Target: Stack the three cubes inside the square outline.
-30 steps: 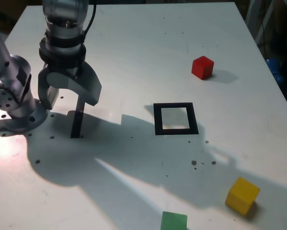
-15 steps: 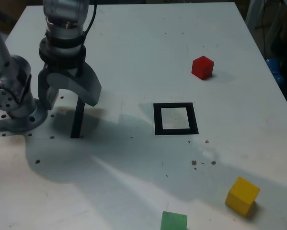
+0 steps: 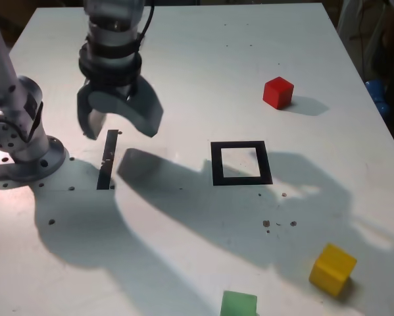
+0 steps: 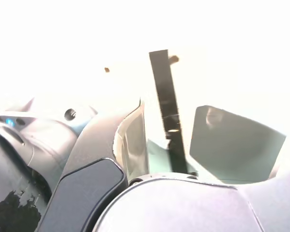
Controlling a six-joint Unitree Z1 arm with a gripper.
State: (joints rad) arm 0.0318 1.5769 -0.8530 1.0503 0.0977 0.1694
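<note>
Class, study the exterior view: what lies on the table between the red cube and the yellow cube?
In the exterior view, only bare tabletop, a few dark specks and part of a shadow lie between the red cube and yellow cube.

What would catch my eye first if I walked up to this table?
Probably the bright red cube, alone toward the far right in the exterior view, and the yellow cube near that view's lower right. Between them and the silver-grey robot arm at upper left lies a flat black square frame with a white centre.
</note>
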